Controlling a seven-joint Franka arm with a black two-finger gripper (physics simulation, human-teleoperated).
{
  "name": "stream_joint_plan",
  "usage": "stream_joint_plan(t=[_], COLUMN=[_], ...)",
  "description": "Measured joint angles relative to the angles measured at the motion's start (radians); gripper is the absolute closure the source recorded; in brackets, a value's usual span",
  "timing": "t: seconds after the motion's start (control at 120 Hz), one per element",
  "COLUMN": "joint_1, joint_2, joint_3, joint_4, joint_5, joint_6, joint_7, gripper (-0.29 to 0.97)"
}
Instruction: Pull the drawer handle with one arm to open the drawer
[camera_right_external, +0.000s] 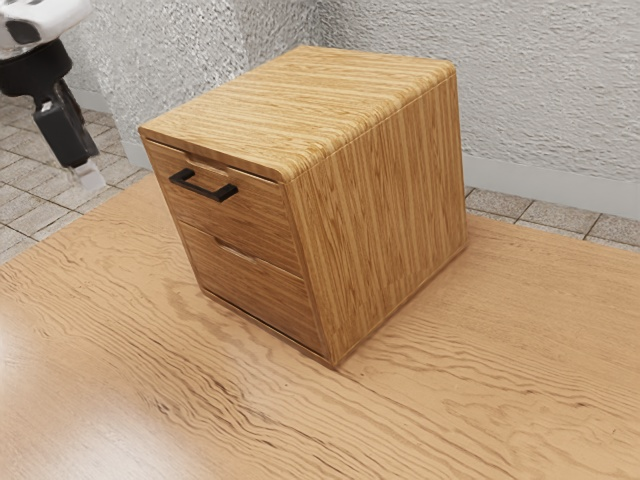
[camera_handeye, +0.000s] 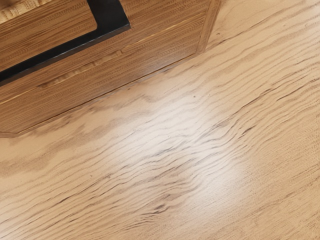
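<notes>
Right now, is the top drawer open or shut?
Shut: the top drawer lies flush with the lower drawer in the wooden cabinet.

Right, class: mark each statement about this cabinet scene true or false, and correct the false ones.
1. The cabinet stands on a wooden table. True.
2. The hand is touching the black handle. False: it hangs apart from it, toward the exterior view's left.
3. The black handle is on the upper drawer. True.
4. The upper drawer is pulled far out. False: its front lies about level with the lower drawer.
</notes>
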Motion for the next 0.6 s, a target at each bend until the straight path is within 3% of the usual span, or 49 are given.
stream_joint_plan(t=[0.083,0.275,0.467,0.533,0.6], joint_1=[-0.046,-0.027,-0.12,-0.162,-0.249], joint_2=[0.001,0.012,-0.034,-0.183,-0.301], joint_3=[-0.007,-0.014,-0.014,-0.012,0.007], joint_4=[0.0,-0.001,-0.044,-0.219,-0.41], joint_5=[0.003,-0.007,-0.018,0.053,0.124], joint_6=[-0.006,-0.015,-0.068,-0.036,0.099], joint_7=[0.005,0.015,0.048,0.115,0.229], gripper=[0.0,0.0,0.0,0.0,0.0])
